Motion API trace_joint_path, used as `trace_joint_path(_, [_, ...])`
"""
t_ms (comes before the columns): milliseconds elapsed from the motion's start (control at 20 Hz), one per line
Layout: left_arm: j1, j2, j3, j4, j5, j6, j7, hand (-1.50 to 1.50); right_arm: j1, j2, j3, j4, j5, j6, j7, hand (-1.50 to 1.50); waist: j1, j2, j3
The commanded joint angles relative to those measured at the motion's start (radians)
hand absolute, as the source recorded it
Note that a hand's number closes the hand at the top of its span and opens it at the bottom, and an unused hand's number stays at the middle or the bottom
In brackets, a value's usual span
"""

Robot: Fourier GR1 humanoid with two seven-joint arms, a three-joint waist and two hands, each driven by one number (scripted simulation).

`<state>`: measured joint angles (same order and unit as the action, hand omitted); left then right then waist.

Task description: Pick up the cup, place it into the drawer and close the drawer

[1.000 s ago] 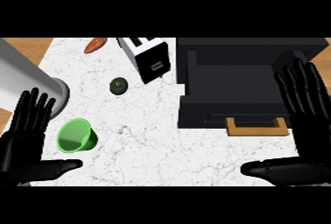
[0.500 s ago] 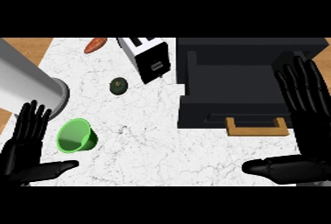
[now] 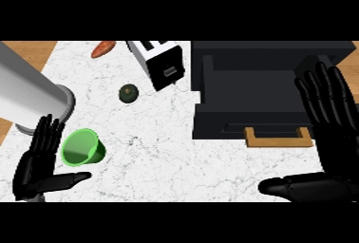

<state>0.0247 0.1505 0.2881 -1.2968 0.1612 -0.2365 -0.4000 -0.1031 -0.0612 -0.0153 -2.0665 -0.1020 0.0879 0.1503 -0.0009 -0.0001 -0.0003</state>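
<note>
White marble counter [image 3: 175, 156]; black drawer [image 3: 259, 102] pulled open at the right edge, wooden handle [image 3: 278, 137] toward the near edge; grey cylinder [image 3: 32, 102] at the left edge; right hand [image 3: 324, 142] flat, fingers straight, over the drawer's right side; left hand [image 3: 41, 163] open, fingers together, just beside green cup [image 3: 80, 148] lying tipped near the left front corner.

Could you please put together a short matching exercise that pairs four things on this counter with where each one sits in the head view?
Things:
1. green cup
2. drawer
3. orange item
4. left hand

Places:
A. far edge of the counter, upper left
B. right half, open, wooden handle toward the robot
C. lower left corner, fingers straight
D. on its side, just right of the left hand

Pairs: 1-D, 2-B, 3-A, 4-C
</note>
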Motion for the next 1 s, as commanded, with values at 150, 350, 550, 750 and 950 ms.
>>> trace_joint_path(150, [0.02, -0.044, -0.034, 0.065, -0.039, 0.036, -0.089, -1.5, 0.016, 0.003, 0.003, -0.036, -0.007, -0.003, 0.021, -1.5, 0.001, -0.001, 0.0])
trace_joint_path(350, [-0.088, 0.034, 0.032, 0.324, -0.038, -0.005, -0.222, -1.5, -0.007, 0.0, -0.005, 0.015, -0.005, 0.005, -0.012, -1.5, -0.002, 0.001, 0.0])
trace_joint_path(550, [-0.133, 0.063, 0.047, 0.351, 0.009, -0.03, -0.181, -1.5, -0.029, -0.012, -0.002, 0.014, -0.012, 0.013, 0.031, -1.5, 0.0, 0.0, 0.0])
trace_joint_path(750, [-0.16, 0.079, 0.04, 0.419, -0.017, 0.001, -0.22, -1.5, 0.052, -0.005, 0.001, -0.004, -0.019, 0.049, -0.037, -1.5, -0.001, 0.0, 0.0])
trace_joint_path(950, [-0.237, 0.086, 0.036, 0.647, -0.061, -0.015, -0.372, -1.5, -0.008, -0.049, -0.055, -0.092, -0.088, 0.034, 0.104, -1.5, -0.006, 0.001, 0.0])
